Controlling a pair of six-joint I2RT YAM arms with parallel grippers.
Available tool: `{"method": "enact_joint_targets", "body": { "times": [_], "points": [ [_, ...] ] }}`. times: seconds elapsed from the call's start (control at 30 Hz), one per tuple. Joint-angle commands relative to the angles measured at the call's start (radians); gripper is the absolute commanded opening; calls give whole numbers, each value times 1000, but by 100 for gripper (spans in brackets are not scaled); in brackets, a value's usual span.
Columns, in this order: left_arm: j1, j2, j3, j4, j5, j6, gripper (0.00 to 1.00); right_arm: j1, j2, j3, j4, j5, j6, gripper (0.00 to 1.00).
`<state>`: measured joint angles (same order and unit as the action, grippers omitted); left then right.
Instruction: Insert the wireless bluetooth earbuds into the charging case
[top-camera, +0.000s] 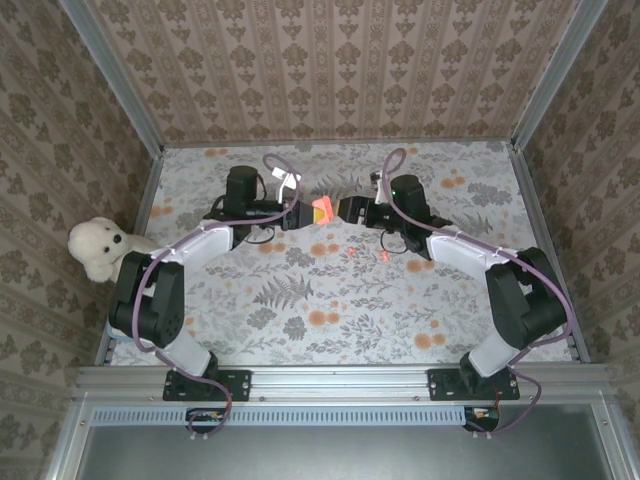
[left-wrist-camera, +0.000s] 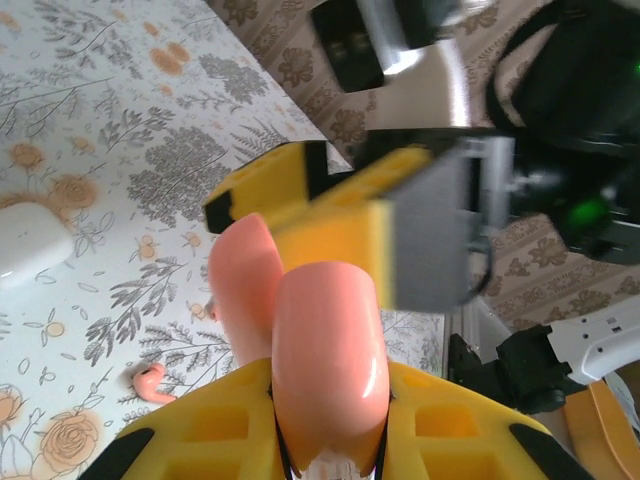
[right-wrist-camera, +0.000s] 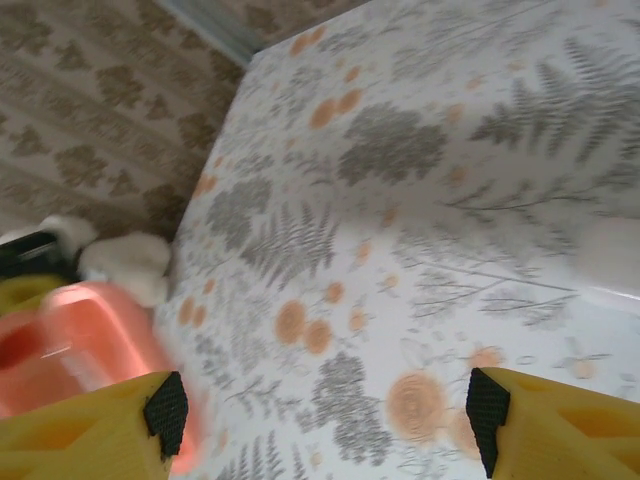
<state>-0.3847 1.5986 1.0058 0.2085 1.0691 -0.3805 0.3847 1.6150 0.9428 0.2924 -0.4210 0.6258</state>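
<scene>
My left gripper (top-camera: 305, 212) is shut on a glossy red-orange charging case (top-camera: 322, 209) and holds it above the table's middle. In the left wrist view the case (left-wrist-camera: 325, 350) stands between the yellow fingers of that gripper (left-wrist-camera: 325, 430), with its lid (left-wrist-camera: 245, 280) hinged open behind. My right gripper (top-camera: 345, 208) faces it from the right. It (right-wrist-camera: 325, 415) is open, with the case (right-wrist-camera: 90, 340) blurred beside its left finger. Two red-orange earbuds lie on the table below. Both small red earbuds (top-camera: 355, 247) (top-camera: 383, 258) show on the cloth.
A white charging case (left-wrist-camera: 30, 240) lies closed on the floral cloth to the left of the held case. A white teddy bear (top-camera: 100, 248) sits at the table's left edge. Patterned walls (top-camera: 340, 60) close in the back and sides.
</scene>
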Motion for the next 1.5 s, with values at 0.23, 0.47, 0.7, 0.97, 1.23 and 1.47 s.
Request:
{"method": "enact_joint_targets", "body": {
  "times": [0.23, 0.47, 0.7, 0.97, 1.23, 1.47],
  "points": [
    [-2, -33, 12, 18, 31, 25, 10, -30, -76, -109, 140, -90, 106, 74],
    [-3, -20, 7, 88, 24, -21, 9, -27, -102, -98, 280, -214, 206, 65],
    [-9, -15, -4, 183, -1, -82, 9, -8, -38, -89, 437, -239, 326, 55],
    [-17, -9, 6, 192, -13, -89, 9, 37, 9, -64, 464, -230, 342, 47],
    [-30, -8, 5, 202, -20, -92, 8, 43, 51, -33, 488, -214, 366, 41],
    [-34, -5, 0, 212, -32, -96, 8, 43, 72, -31, 544, -220, 406, 30]
  ]
}}
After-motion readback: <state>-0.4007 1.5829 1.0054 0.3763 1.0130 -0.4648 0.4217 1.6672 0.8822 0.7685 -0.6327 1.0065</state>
